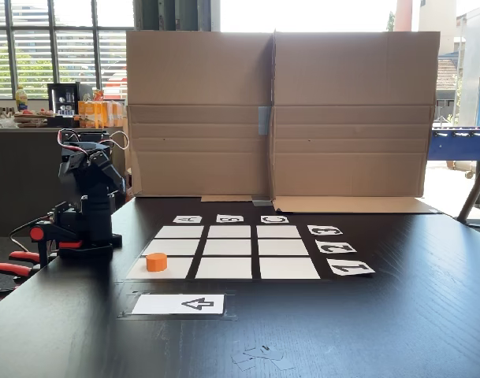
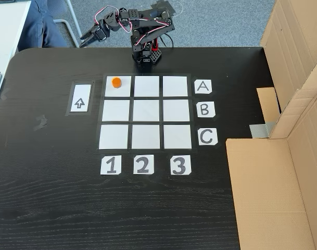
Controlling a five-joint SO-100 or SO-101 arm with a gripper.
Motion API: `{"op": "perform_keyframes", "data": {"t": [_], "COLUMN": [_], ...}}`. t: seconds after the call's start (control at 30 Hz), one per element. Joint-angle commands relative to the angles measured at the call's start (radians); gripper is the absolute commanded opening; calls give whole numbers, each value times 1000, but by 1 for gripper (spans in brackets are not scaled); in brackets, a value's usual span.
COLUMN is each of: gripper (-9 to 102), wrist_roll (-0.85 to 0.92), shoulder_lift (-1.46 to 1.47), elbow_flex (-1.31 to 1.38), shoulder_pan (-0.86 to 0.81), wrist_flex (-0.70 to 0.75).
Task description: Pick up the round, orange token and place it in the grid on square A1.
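Observation:
The orange token (image 2: 116,82) stands upright on square A1 (image 2: 118,91), the corner cell of the grid (image 2: 146,111) in line with the "A" and "1" labels. In the other fixed view the token (image 1: 156,261) sits on the near-left cell (image 1: 162,270). The black arm (image 1: 90,197) is stretched out sideways from its base beyond the grid's A side. My gripper (image 2: 84,42) hangs past the table's edge, well away from the token. Its fingers are part open and holding nothing.
A white card with a black arrow (image 2: 80,98) lies beside the grid's column 1. A cardboard wall (image 1: 275,114) stands along the column 3 side, with a flap (image 2: 267,192) lying on the table. Red clamps (image 1: 15,264) hold the arm's base. A person's leg (image 2: 43,26) is beside the arm.

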State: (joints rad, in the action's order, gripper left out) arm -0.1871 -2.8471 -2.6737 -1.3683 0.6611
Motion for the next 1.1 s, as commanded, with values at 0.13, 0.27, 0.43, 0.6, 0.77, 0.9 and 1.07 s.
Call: {"op": "perform_keyframes", "data": {"t": [0.13,0.27,0.43,0.6,0.77,0.9,1.07], "gripper": [24,20,13,10,4,3,2], "wrist_roll": [58,84,110,115,140,144,160], "shoulder_lift": [-181,-299,-362,-423,-476,-476,-474], "elbow_flex": [-75,-183,-288,-377,-376,-379,-380], "shoulder_pan": [-170,-216,-238,-256,-255,-249,-256], "wrist_flex": [5,6,9,31,227,341,479]}}
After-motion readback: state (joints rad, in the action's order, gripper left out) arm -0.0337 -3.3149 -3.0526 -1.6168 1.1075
